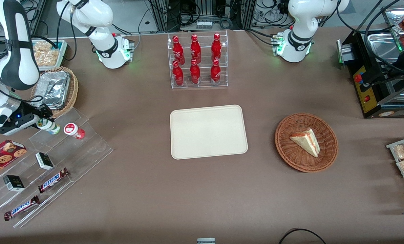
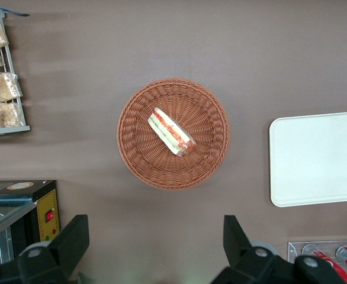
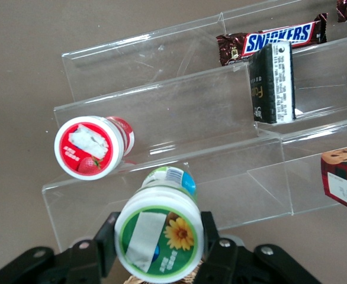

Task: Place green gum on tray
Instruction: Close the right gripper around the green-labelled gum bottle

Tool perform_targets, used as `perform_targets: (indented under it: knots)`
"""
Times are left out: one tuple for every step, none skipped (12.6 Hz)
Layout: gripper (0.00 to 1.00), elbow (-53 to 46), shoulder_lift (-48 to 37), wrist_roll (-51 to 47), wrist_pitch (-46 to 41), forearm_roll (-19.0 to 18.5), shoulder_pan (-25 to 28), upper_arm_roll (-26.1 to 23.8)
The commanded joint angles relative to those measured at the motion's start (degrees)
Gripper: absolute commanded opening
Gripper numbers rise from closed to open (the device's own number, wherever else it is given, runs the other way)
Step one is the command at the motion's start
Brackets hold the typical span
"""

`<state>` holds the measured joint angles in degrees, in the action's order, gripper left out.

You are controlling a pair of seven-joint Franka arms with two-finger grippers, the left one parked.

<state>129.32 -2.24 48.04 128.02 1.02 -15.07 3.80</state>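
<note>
The gripper [image 1: 43,122] is clamping its black fingers [image 3: 105,242] against the sides of the green gum [image 3: 159,239], a smooth white plastic cylinder with a round green-rimmed lid. The canister is sitting between the fingers above the clear acrylic stepped rack [image 1: 66,149], tilted, lid facing the wrist camera, beside the red-lidded canister [image 1: 73,130]. The flat cream tray [image 1: 208,131] is lying well apart, mid-table.

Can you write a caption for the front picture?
Claw shut on green gum above the acrylic shelf, tray waiting.
</note>
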Motion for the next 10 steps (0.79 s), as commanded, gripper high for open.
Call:
perform_targets:
  knots:
    - [0.00, 0.15, -1.19, 1.35, 0.57, 1.00, 0.13, -0.11]
    - [0.00, -0.29, -1.28, 1.26, 0.04, 0.92, 0.13, -0.20]
    - [0.00, -1.52, -1.37, 1.26, -1.79, 0.92, 0.13, -0.28]
    - [0.00, -3.88, -1.37, 1.26, -5.20, 0.92, 0.13, -0.28]
    - [0.00, -6.51, -1.45, 1.26, -9.41, 1.00, 0.13, -0.28]
    - [0.00, -8.80, -1.80, 1.09, -13.11, 0.92, 0.13, -0.37]
    - [0.00, -10.65, -2.24, 0.65, -16.10, 0.92, 0.22, -0.55]
    - [0.00, -12.58, -2.68, 0.04, -19.27, 1.00, 0.65, -1.07]
    - [0.00, -14.86, -3.12, -2.32, -23.04, 1.00, 1.79, -1.77]
    - [0.00, -17.15, -3.12, -5.91, -26.64, 1.00, 3.71, -2.56]
